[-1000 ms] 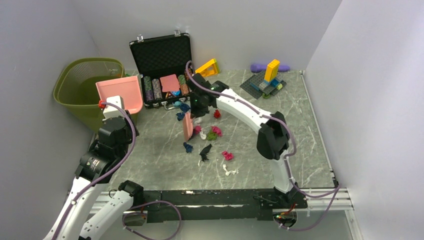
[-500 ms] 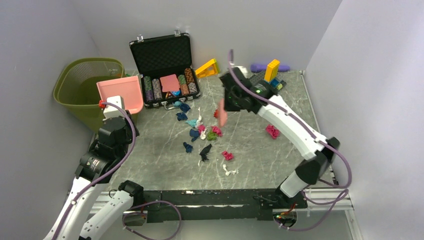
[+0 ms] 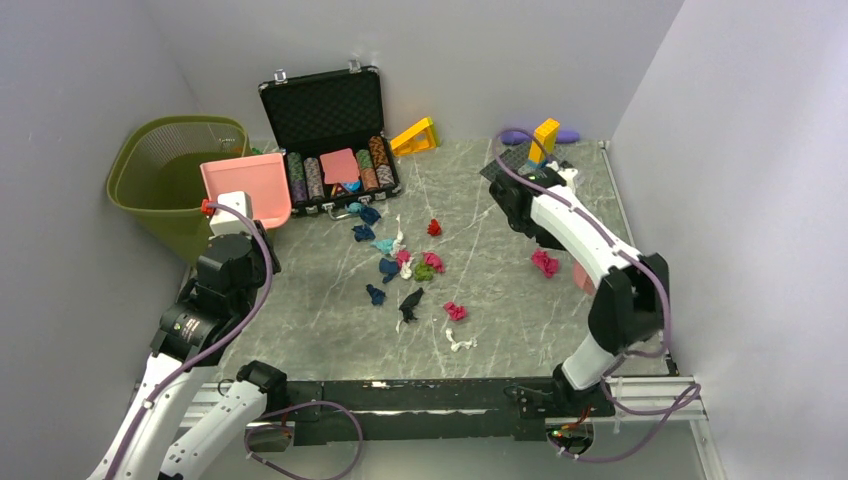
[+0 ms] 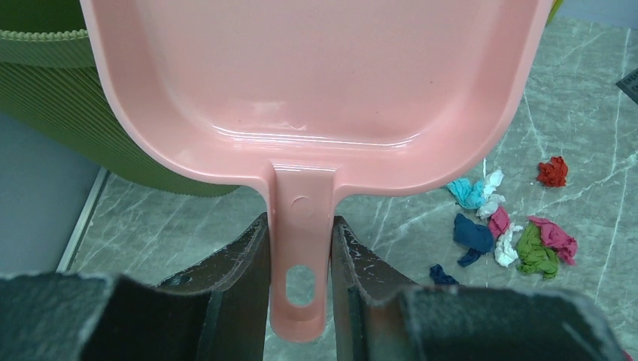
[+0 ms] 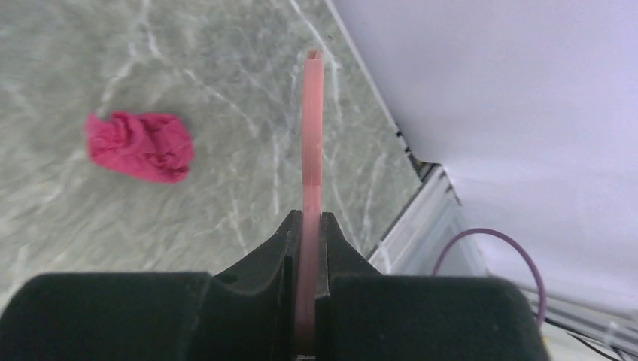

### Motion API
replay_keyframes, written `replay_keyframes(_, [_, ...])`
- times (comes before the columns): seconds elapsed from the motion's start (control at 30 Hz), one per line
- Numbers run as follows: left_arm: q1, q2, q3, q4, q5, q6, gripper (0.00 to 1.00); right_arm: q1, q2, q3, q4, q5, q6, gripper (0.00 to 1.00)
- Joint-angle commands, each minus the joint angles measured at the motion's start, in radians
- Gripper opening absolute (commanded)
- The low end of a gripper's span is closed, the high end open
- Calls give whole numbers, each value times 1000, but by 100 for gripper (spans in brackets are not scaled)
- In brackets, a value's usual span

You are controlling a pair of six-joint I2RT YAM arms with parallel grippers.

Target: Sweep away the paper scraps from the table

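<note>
Paper scraps (image 3: 405, 265) in pink, blue, green, black and white lie bunched mid-table (image 3: 320, 320), also visible past the dustpan as scraps (image 4: 519, 241). One pink scrap (image 3: 545, 263) lies alone at the right; it shows as the pink scrap (image 5: 141, 145). My left gripper (image 4: 301, 226) is shut on the handle of a pink dustpan (image 4: 316, 75), held at the far left as the dustpan (image 3: 247, 190) by the bin. My right gripper (image 5: 308, 218) is shut on a thin pink scraper (image 5: 311, 128), seen edge-on just right of the lone scrap. Only the scraper's tip (image 3: 583, 277) peeks from under the forearm.
A green mesh bin (image 3: 165, 165) stands off the table's far left corner. An open black case (image 3: 330, 140) of poker chips sits at the back. A yellow wedge (image 3: 415, 135), toy bricks (image 3: 535, 160) and a purple item (image 3: 520, 133) lie along the back. White walls close in on both sides.
My right arm swung with the scraper from beside the case to the right side of the table. One pink scrap now lies at the right. The dustpan shifted slightly.
</note>
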Motion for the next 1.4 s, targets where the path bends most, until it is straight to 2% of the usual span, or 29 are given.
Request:
replay_keyframes(0.0, [6, 8, 6, 50, 22, 13, 0, -11, 131, 6, -52, 94, 31, 0])
replay_keyframes(0.07, [7, 11, 8, 50, 21, 13, 0, 2, 218, 32, -11, 44, -23, 0])
replay_keyframes(0.17, [11, 15, 9, 48, 21, 13, 0, 75, 298, 71, 136, -64, -184, 0])
replay_keyframes(0.3, [14, 16, 6, 49, 22, 14, 0, 192, 325, 187, 315, -391, -385, 0])
replay_keyframes(0.33, [14, 17, 6, 49, 19, 14, 0, 257, 332, 298, 327, -506, -409, 0])
replay_keyframes(0.4, [15, 19, 6, 49, 19, 14, 0, 306, 335, 399, 326, -618, -423, 0])
replay_keyframes(0.53, [17, 27, 10, 50, 27, 17, 0, 328, 293, 513, 336, -800, -427, 0])
replay_keyframes(0.67, [18, 25, 9, 51, 32, 17, 0, 295, 226, 549, 281, -775, -411, 0])
replay_keyframes(0.87, [22, 26, 10, 50, 38, 17, 0, 279, 155, 514, 101, -520, -327, 0])
replay_keyframes(1.1, [24, 24, 9, 52, 47, 17, 0, 306, 37, 240, -51, -415, -188, 0])
replay_keyframes(1.23, [27, 29, 12, 50, 55, 17, 0, 344, -54, 47, -51, -457, -125, 0])
replay_keyframes(1.37, [29, 27, 10, 49, 57, 17, 0, 392, -155, -79, -44, -528, -31, 0])
